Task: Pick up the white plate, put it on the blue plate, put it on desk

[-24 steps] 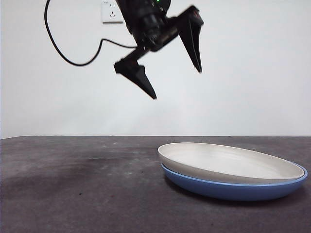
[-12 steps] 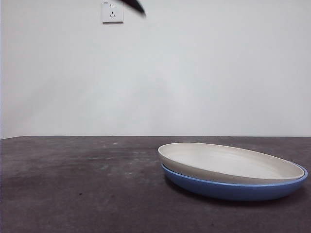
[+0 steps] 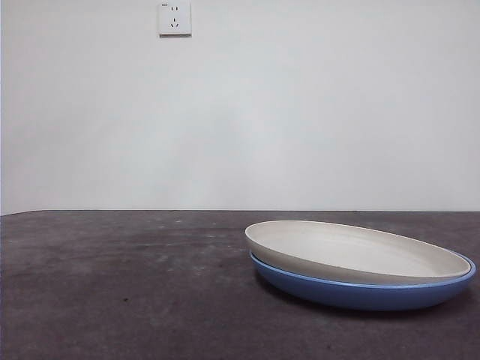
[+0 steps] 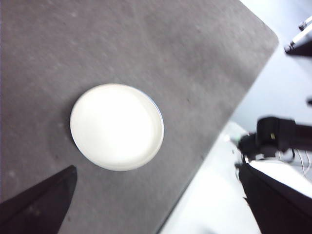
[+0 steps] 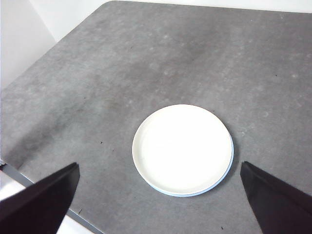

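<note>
Resting stacked: white plate (image 3: 352,251) nested in blue plate (image 3: 360,292) on the counter (image 3: 120,285), slightly offset so a blue crescent shows at one side. Left tool (image 4: 161,200) and right tool (image 5: 161,195) both hang high, jaws spread, empty. Any regrasp should take the white rim vertically. Bare counter surrounds the stack; one counter edge (image 4: 204,156) lies near.

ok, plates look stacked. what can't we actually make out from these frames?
- Blue plate: its inside is covered by the white plate in every view; the wrist views show only a thin blue sliver.
- White plate's underside and the blue plate's flat bottom: not visible from any view.
- Left gripper, right gripper: both open, cut off by the bottom edge, and out of the front view.
- Left wrist view: blurred, with white plate detail washed out.
</note>
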Robot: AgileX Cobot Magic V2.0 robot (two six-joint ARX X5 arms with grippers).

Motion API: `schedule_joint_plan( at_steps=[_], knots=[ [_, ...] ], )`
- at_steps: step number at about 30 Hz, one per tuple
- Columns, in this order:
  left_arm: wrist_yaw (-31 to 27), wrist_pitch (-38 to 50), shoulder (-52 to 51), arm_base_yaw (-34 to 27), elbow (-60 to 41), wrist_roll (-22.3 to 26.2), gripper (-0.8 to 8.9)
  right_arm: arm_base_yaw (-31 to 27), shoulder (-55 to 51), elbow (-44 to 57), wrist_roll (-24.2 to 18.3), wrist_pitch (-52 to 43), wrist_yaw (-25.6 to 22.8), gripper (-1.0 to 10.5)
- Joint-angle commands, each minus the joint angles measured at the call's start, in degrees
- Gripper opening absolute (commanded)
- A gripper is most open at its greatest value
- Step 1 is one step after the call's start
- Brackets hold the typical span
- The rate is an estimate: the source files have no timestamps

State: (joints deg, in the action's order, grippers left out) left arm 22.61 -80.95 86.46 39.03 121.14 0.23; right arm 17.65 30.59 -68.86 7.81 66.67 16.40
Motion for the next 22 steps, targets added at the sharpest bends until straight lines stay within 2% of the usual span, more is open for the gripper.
schedule_joint_plan(
  at_steps=[1, 5, 11, 15, 22],
  knots=[
    [-0.13, -2.03, -3.72, 0.59, -4.87, 2.51, 6.31, 0.22, 1.16, -1.01, 1.70, -1.22, 0.00, 5.8],
    [-0.13, -1.29, -11.19, 0.59, -14.86, 3.65, 6.31, 0.22, 2.67, -1.01, 2.69, -1.51, -0.17, 5.8],
    [-0.15, 6.38, -24.28, 0.59, -29.70, 3.65, 6.30, 0.22, 6.64, -0.79, 2.54, 0.35, -0.20, 5.8],
    [-0.50, 9.84, -30.86, 0.59, -35.98, 3.61, 6.30, 0.22, 9.42, 0.70, 1.75, 2.23, -0.92, 5.8],
    [-4.50, 13.05, -39.85, 0.57, -43.34, 2.89, 6.30, 0.22, 12.85, 5.62, 1.11, 0.87, -1.40, 5.8]
  ],
)
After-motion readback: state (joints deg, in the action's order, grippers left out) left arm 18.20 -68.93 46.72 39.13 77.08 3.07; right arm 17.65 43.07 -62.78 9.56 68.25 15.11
